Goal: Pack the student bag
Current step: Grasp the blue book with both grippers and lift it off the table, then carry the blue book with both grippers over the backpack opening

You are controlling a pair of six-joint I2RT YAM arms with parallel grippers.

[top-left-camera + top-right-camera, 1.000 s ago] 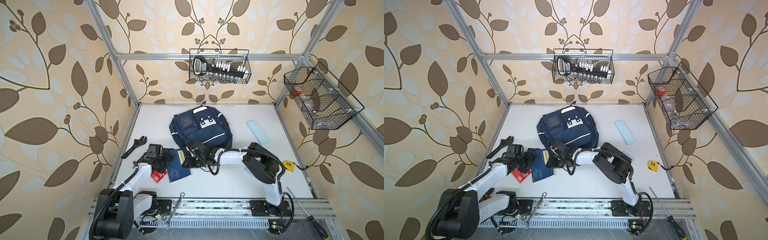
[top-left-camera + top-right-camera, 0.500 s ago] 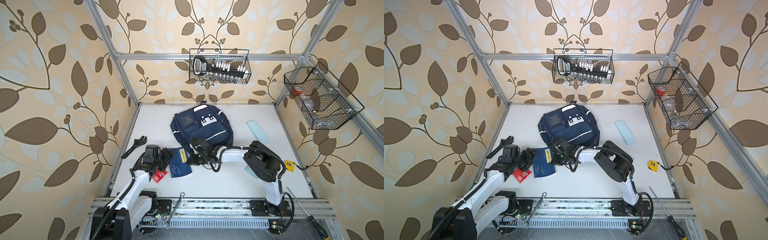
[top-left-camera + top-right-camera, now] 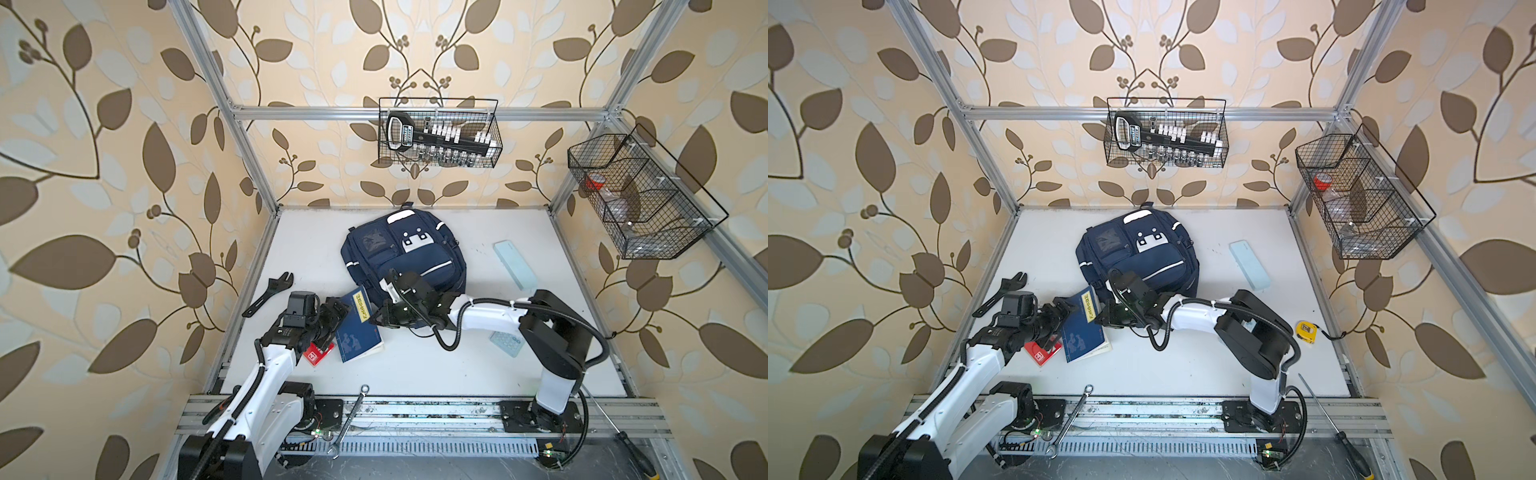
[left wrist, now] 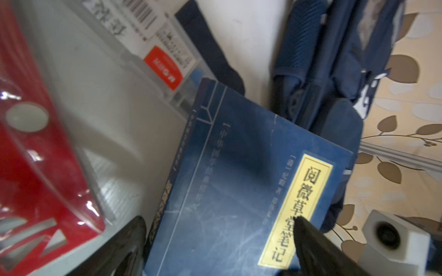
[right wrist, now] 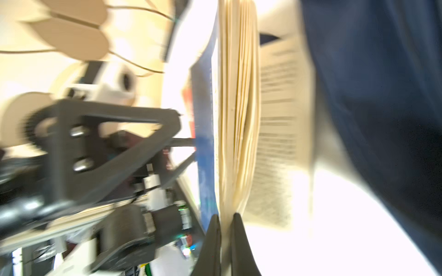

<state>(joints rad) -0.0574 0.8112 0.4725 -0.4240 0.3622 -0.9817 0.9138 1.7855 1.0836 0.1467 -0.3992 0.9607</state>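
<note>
The navy student bag [image 3: 403, 257] [image 3: 1133, 257] lies flat in the middle of the table, its near edge also visible in the left wrist view [image 4: 334, 59]. A blue book with a yellow label [image 3: 357, 328] [image 3: 1081, 332] [image 4: 239, 167] lies at its near left corner. My right gripper [image 3: 380, 318] [image 3: 1104, 318] [image 5: 225, 216] is shut on the book's page edge [image 5: 239, 107]. My left gripper [image 3: 334, 309] [image 3: 1065, 309] [image 4: 217, 222] stands open at the book's other side. One finger is beside the spine and the other over the cover.
A red packet [image 3: 318, 353] lies beside the book. A black wrench [image 3: 268, 293] lies at the left, a pale blue case [image 3: 514, 266] at the right and a yellow tape measure [image 3: 1305, 330] near the right edge. Wire baskets [image 3: 438, 133] hang on the walls.
My right gripper has closed on the book's page edge. My left gripper has opened wider and sits a little higher.
</note>
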